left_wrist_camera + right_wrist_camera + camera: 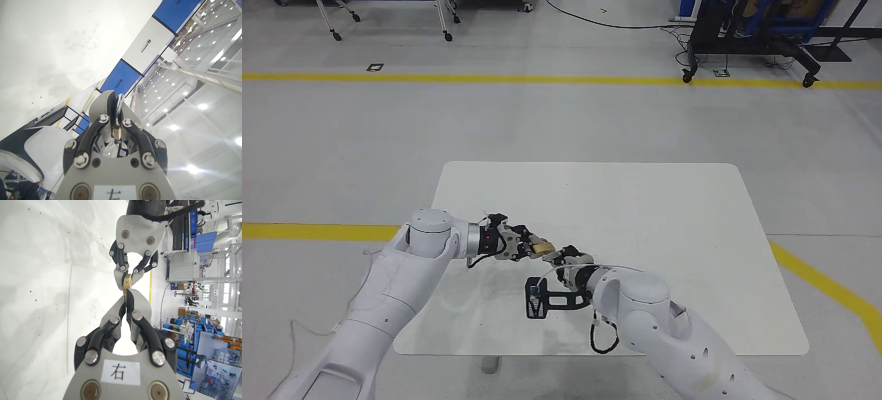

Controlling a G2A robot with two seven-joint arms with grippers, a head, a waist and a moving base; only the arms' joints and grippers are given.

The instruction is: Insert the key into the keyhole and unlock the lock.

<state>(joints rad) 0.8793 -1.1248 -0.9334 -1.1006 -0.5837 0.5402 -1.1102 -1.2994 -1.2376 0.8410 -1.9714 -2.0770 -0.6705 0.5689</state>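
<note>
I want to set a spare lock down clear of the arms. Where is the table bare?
Bare: the far half of the table and the side toward its right edge. Crowded: near the front left, where the left gripper holds the lock at the right gripper.

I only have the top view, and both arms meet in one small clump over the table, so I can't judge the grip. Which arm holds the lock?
Observer: The left gripper does. The right wrist view shows the brass lock pinched in its jaws.
Operator: And the other arm?
Observer: The right gripper has its jaws shut, with their tips meeting the brass at the lock's near end.
Operator: Anything besides brass in the left jaws?
Observer: Yes. The left wrist view shows a silvery metal piece between them, nearer the tips than the brass.
</note>
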